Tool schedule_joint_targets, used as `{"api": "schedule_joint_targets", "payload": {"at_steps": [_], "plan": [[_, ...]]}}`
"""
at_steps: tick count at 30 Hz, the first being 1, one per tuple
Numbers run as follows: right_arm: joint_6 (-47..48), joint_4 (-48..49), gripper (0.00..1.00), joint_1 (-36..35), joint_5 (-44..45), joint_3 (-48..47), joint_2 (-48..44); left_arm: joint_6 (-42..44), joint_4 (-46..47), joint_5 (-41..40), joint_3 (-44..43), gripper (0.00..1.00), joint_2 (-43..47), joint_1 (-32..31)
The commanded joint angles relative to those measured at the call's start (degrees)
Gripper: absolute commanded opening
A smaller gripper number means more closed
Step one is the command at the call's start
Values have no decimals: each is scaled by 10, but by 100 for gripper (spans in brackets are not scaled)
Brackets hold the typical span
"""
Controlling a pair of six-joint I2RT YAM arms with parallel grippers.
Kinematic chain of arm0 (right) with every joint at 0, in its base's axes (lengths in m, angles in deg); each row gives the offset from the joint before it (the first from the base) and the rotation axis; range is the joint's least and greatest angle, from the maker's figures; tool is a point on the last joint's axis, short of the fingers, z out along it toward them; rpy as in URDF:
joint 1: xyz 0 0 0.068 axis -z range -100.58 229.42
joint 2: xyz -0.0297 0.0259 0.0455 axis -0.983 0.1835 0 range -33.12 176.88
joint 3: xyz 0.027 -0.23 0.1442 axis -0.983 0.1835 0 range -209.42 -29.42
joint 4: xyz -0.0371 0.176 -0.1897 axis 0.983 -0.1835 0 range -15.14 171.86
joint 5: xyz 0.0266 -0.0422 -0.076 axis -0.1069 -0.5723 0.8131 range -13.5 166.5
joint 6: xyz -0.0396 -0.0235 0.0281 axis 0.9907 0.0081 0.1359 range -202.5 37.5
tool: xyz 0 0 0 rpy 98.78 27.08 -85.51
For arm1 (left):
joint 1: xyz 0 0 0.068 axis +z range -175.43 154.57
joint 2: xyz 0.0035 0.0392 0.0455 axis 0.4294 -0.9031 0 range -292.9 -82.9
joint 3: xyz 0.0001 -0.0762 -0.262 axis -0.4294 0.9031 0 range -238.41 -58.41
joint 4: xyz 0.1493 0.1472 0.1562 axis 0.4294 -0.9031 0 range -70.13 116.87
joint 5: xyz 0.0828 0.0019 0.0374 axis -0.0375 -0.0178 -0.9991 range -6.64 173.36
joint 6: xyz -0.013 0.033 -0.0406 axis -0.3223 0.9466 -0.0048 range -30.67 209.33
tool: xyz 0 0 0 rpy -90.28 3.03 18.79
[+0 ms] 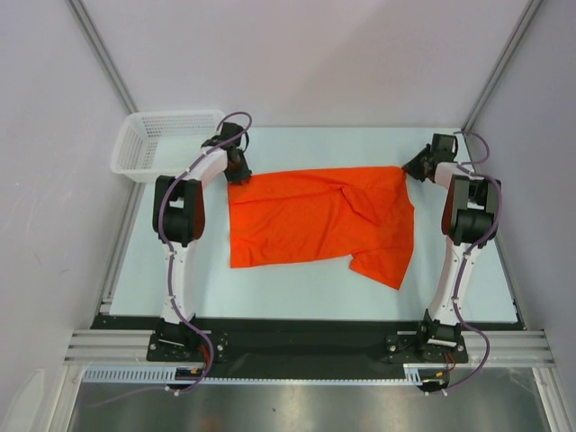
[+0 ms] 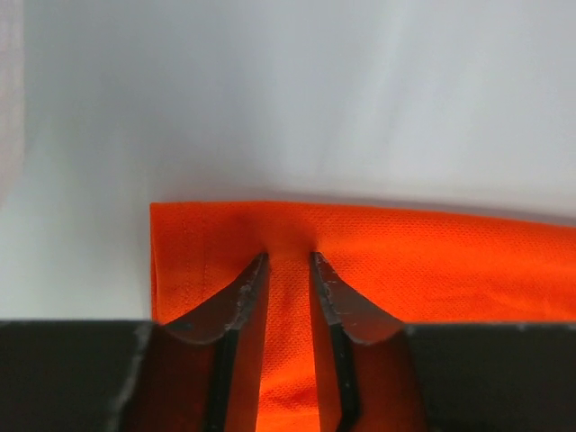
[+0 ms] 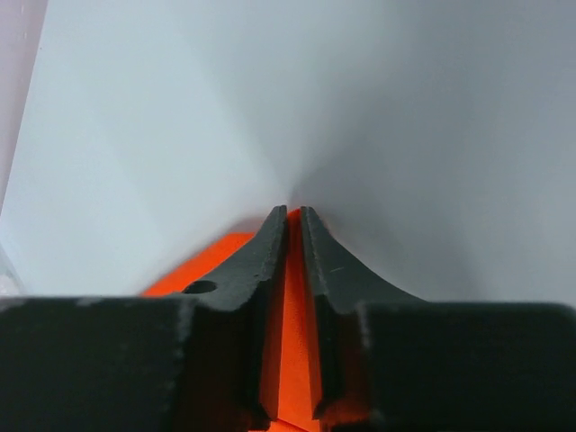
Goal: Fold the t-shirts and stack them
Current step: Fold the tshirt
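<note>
The orange-red t-shirt [image 1: 315, 220] lies folded lengthwise across the middle of the table, with a sleeve hanging toward the near right. My left gripper [image 1: 238, 175] is at its far left corner, slightly open over the cloth. In the left wrist view the cloth [image 2: 432, 261] shows between the narrow fingers, with the gripper [image 2: 289, 259] at its far folded edge. My right gripper [image 1: 407, 168] is at the far right corner, shut on the cloth. In the right wrist view the gripper [image 3: 294, 214] has orange cloth [image 3: 293, 342] pressed between the jaws.
A white mesh basket [image 1: 144, 144] stands at the far left corner of the table, just left of my left arm. Grey walls close in both sides. The table's black front edge [image 1: 306, 328] runs below the shirt.
</note>
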Motion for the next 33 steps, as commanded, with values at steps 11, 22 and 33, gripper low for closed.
{"api": "schedule_joint_targets", "payload": {"at_steps": [11,22,33], "plan": [[182,-323,47,-66,118,-125,-134,46,-9,40,39,54,127,-27],[381,-334,53,-292,152,17,-197,53,35,62,232,52,279,-48],[430,-345,40,-370,294,-4,-121,61,42,62,304,51,323,-51]]}}
